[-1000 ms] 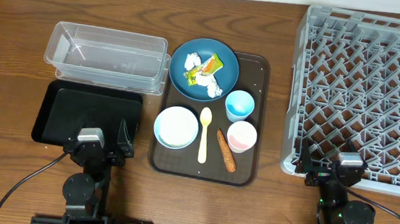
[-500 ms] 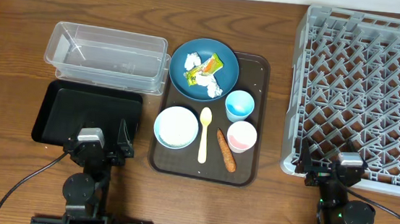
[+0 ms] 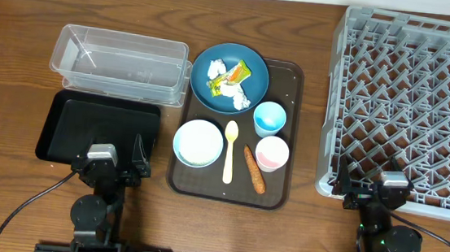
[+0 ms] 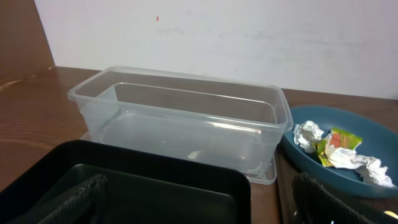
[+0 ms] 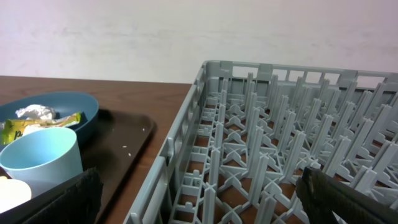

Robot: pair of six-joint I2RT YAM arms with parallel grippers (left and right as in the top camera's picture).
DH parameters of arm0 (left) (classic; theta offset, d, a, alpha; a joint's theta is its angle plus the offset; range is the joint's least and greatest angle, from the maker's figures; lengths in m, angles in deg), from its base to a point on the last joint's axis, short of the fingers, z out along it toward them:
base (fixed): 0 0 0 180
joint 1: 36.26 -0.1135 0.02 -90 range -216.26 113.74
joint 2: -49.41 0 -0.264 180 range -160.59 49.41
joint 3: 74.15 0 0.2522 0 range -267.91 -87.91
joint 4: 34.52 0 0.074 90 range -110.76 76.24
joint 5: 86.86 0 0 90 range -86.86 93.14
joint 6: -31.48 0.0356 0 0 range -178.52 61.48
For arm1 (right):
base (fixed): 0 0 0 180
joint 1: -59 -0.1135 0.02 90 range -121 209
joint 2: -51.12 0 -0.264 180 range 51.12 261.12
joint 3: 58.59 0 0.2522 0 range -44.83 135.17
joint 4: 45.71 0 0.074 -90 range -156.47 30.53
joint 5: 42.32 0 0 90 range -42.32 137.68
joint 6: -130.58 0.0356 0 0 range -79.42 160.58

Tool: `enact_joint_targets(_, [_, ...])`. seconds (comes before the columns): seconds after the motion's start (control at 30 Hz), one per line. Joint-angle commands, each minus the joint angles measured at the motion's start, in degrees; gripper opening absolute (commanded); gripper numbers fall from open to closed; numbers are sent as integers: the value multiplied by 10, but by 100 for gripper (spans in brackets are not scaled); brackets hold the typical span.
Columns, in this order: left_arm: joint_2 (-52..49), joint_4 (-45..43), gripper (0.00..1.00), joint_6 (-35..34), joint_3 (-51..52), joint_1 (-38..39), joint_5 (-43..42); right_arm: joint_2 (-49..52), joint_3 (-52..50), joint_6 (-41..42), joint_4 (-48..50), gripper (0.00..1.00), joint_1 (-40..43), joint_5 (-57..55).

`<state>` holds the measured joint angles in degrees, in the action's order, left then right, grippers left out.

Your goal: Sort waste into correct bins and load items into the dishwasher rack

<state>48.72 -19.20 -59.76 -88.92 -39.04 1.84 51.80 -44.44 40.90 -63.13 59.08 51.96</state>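
Grey rack [image 3: 412,93] sits straight ahead of the right claw [image 3: 371,188], which is parked at its near-left corner. Left claw [image 3: 109,158] is at the near edge of the black tray [image 3: 86,122]. Both claws are wide open, nothing in either.

Clear tub [image 3: 61,56] is just beyond the black tray from the left claw. Waste is ahead-right of the left claw: tissue bits [image 3: 216,70] and wrapper [image 3: 234,76] piled on the blue plate [image 3: 256,70], carrot stick [image 3: 254,170] loose on the brown tray [image 3: 291,91], just beside the pink cup [image 3: 271,154].

My read:
- Tissue is light and soft and will crush, so I'd pinch the bulk from above.
- Wrapper looks thin and slick. Go for a raised fold, not the flat.
- Carrot stick looks stiff and may roll. Close across its middle.
- Pink cup and light blue cup [image 3: 269,118] look light and smooth-walled. Straddle the rim wall.
- Plate lies flat, so I'd take it by the rim once it's cleared.
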Motion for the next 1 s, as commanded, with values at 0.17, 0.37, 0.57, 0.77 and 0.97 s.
enact_joint_targets(0.17, [4,26,95,6,8,0,18,-3,-1,29,-2,99,-4,3])
enact_joint_targets(0.37, [3,16,95,-58,-3,0,17,-2,10,28,-1,99,-4,-18])
enact_joint_targets(0.57, [-33,25,95,-70,-53,0,3,24,65,28,0,99,-4,-67])
enact_joint_targets(0.77, [-160,34,95,-70,-149,0,2,147,162,4,0,99,-4,-75])
enact_joint_targets(0.97, [-347,129,95,-70,-300,0,-29,315,275,0,-21,99,-4,-70])
